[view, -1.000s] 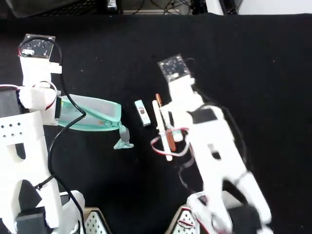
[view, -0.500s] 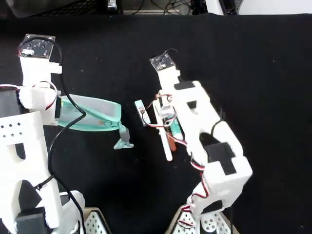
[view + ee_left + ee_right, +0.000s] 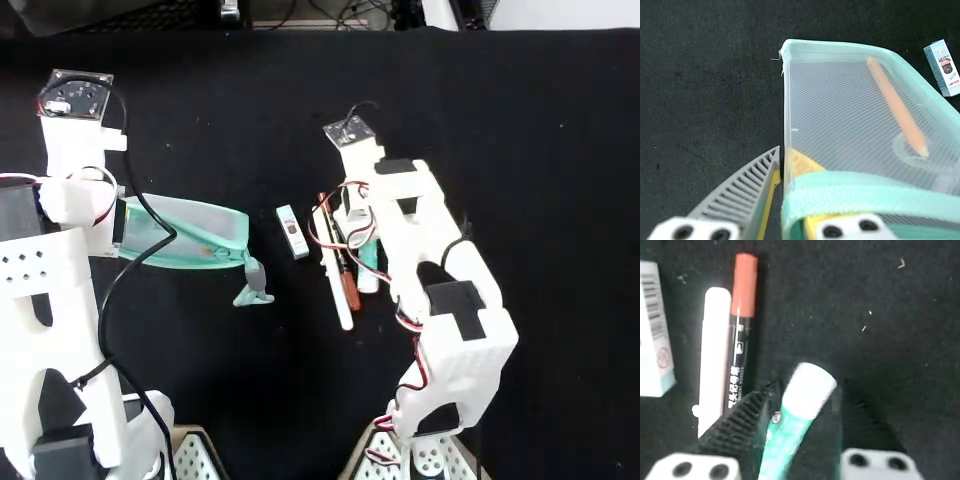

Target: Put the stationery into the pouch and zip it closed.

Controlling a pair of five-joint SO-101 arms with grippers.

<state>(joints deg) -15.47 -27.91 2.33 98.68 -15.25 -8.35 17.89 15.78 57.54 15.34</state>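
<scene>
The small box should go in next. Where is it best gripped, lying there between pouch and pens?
I'd grip the small box across its two long sides at mid-length, coming straight down: it lies flat on the table, with both long sides clear of the white pen and the pouch.

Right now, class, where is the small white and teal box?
In the high view the small box lies flat on the black table near its middle, between the teal pouch and the white pen.
</scene>
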